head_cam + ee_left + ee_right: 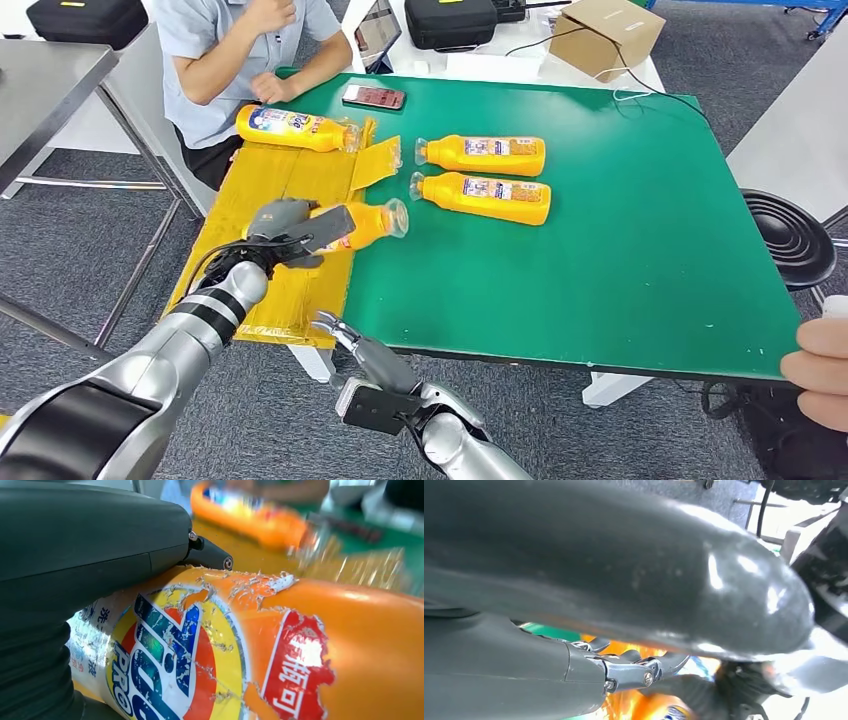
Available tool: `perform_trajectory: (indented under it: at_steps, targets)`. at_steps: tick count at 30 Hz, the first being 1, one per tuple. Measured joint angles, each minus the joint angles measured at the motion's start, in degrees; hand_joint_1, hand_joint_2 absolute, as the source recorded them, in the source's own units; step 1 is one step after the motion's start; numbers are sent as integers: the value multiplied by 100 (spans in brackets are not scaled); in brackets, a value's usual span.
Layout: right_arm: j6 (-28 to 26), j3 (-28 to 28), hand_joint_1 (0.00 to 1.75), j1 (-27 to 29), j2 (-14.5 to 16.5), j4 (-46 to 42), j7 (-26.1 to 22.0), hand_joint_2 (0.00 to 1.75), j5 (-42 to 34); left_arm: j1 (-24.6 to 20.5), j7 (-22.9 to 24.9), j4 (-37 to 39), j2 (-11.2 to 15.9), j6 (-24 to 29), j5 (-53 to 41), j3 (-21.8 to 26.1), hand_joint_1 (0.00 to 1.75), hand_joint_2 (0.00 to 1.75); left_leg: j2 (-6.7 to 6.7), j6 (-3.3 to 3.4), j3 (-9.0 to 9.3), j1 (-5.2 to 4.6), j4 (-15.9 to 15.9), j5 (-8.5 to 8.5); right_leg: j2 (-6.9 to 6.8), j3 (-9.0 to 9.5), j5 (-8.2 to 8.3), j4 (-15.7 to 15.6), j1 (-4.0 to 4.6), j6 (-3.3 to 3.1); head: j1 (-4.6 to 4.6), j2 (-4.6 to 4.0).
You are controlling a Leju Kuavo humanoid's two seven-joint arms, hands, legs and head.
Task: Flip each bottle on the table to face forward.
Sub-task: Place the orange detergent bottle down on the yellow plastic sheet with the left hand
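Left hand (283, 228) grips an orange bottle (368, 224)

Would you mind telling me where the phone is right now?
In the head view, the phone lies at the green table's far edge, beside the seated person's hand.

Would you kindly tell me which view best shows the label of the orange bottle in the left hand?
The left wrist view: the held orange plastic bottle shows its worn label close. The head view shows it small; the right wrist view, orange slivers.

2 bottles (483, 155) side by side on table (620, 260); phone (374, 96) prob. behind.
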Motion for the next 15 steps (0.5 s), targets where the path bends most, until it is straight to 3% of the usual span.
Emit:
perform_trajectory:
  at_steps: [2, 3, 6, 7, 15]
  targets:
    - [33, 32, 0, -2, 21, 20, -5, 0, -43, -82, 63, 215, -1, -210, -26, -23, 164, 175, 0, 0, -1, 0, 0, 0, 0, 0, 0, 0, 0, 0, 0, 0]
    - [42, 40, 0, -2, 30, 28, -7, 0, -68, -112, 94, 305, 4, -283, -30, -33, 134, 175, 0, 0, -1, 0, 0, 0, 0, 0, 0, 0, 0, 0, 0, 0]
    - [47, 49, 0, -2, 55, 54, -8, 0, -118, -160, 142, 510, 23, -493, 30, -42, 21, 175, -2, 0, 0, 0, 0, 0, 0, 1, 0, 0, 0, 0, -1, 0]
    - [47, 54, 0, -2, 58, 62, -8, 0, -128, -165, 142, 564, 28, -567, 57, -42, 8, 175, -2, 0, 0, 0, 0, 1, -1, 1, 0, 1, 0, 0, -1, 0]
    - [56, 98, 0, -2, 61, 130, -4, 0, -196, -185, 86, 777, 42, -852, 187, -37, 0, 175, -3, 0, 0, 0, 0, 0, -1, 2, 0, 1, 0, 0, 0, 0]
